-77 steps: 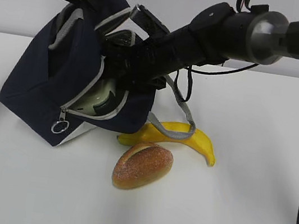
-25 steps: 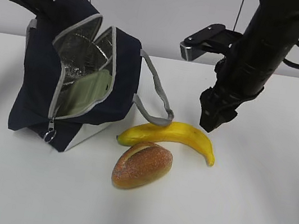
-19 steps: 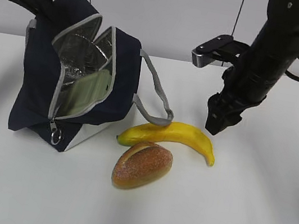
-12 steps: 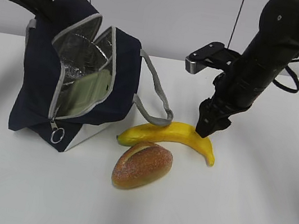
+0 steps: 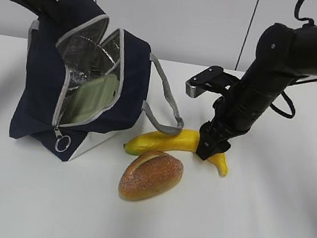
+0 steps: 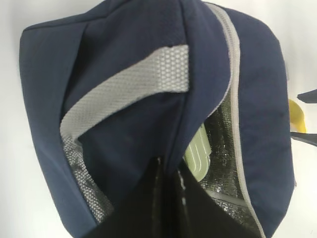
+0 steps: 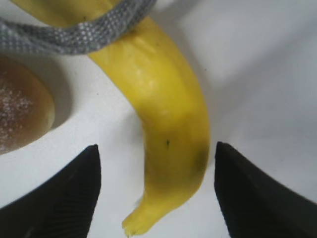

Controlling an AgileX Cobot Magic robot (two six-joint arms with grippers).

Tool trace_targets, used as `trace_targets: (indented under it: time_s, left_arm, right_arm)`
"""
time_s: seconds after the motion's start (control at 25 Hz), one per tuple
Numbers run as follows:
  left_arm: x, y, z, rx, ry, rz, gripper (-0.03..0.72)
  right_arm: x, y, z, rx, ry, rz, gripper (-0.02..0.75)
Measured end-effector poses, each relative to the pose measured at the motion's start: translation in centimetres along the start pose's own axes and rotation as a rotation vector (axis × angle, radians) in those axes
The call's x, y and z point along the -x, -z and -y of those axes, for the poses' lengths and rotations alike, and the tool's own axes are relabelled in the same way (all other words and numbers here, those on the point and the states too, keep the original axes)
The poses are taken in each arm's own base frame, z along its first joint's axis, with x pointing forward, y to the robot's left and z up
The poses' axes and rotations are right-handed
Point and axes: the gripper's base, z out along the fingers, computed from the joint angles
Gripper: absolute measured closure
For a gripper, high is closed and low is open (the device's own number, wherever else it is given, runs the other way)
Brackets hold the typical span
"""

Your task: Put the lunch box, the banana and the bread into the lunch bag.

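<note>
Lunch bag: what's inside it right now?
The lunch bag holds the green-lidded lunch box against its foil lining. Its glass base and the bag's bottom are hidden. The banana and bread lie outside.

Navy cloth lunch bag, crinkled foil lining

From where I stand, nothing carries writing: no label, brand or number reads on the lunch bag, though its far side may hide something.

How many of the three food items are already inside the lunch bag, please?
1: the lunch box lies inside the lunch bag. The banana and bread remain on the table beside it.
</note>
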Motion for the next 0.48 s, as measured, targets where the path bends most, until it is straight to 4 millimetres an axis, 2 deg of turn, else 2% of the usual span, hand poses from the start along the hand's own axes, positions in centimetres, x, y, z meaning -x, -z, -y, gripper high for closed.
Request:
trace_targets:
  time_s: [0.16,0.48]
  left_arm:
    - [0.0,0.0,0.13,-0.014,0.005,0.0,0.704]
    - [0.07,0.03,0.71,-0.078,0.026,0.006,0.704]
  right_arm:
    - [0.17,-0.91,0.16,-0.011,0.001,0.012,0.183]
    - [0.49,-1.02,0.27,-0.034,0.003,0.037,0.187]
